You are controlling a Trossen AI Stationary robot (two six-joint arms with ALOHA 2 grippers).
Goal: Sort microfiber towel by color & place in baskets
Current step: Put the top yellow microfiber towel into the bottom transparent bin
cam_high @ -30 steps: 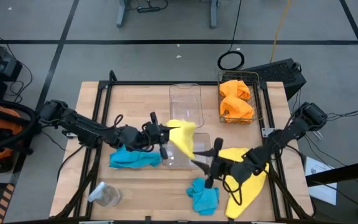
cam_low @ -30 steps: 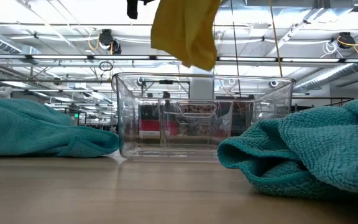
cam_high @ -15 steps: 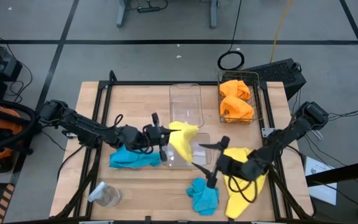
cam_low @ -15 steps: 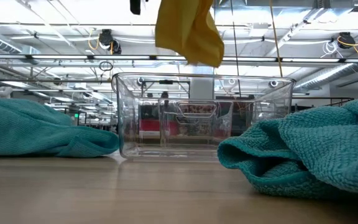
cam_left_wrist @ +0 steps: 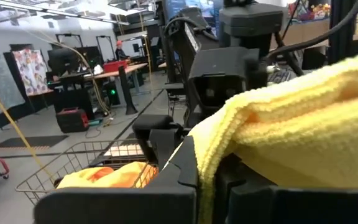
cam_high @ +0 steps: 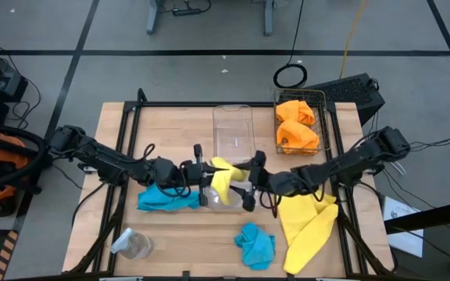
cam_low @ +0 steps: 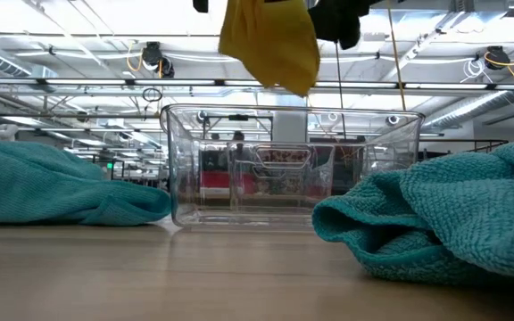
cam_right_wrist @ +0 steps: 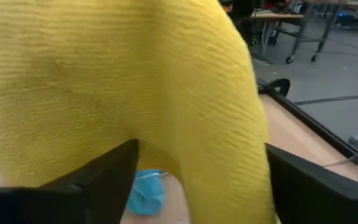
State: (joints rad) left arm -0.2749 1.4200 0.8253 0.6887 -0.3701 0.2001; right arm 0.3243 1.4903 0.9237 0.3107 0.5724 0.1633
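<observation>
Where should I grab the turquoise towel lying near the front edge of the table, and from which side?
Take the turquoise towel at its raised, bunched fold, coming straight down from above. It lies crumpled on the table, so the flat edges give little to pinch, while the humped middle stands up. The yellow towel on the table lies close on one side, so a top approach avoids snagging it.

Robotics lab or workshop: concrete floor (cam_high: 209, 31) with taped lines, exposed ceiling lighting (cam_low: 498, 59), workbenches (cam_left_wrist: 114, 70) beyond the table (cam_high: 170, 125).

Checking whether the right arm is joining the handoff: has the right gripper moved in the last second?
Yes. In the high view the right gripper has moved up the picture and left, off the flat yellow towel, to the near clear bin.
</observation>
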